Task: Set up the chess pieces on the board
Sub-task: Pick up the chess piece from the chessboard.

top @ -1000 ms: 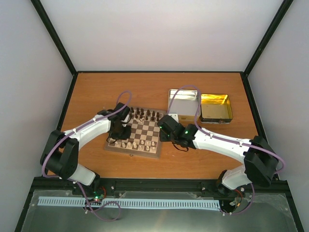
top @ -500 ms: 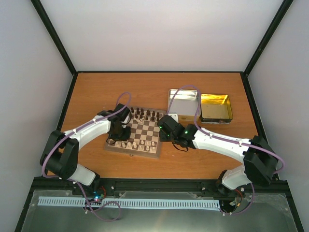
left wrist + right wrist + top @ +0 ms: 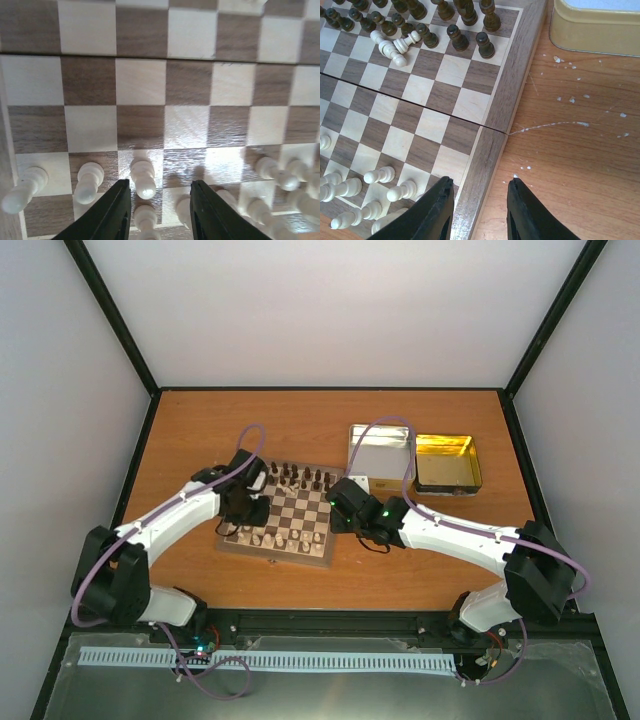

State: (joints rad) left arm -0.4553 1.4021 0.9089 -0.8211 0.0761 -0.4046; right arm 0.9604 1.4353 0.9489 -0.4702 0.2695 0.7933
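At the brown-and-cream checkered board [image 3: 295, 512], left gripper [image 3: 160, 187] and right gripper [image 3: 480, 182] stand narrowly parted.

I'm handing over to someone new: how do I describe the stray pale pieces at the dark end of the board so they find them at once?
Find the board and go to the end where the dark pieces stand in rows. Against their front row, two pale pieces lie toppled, touching each other. They are the only pale ones at that end.
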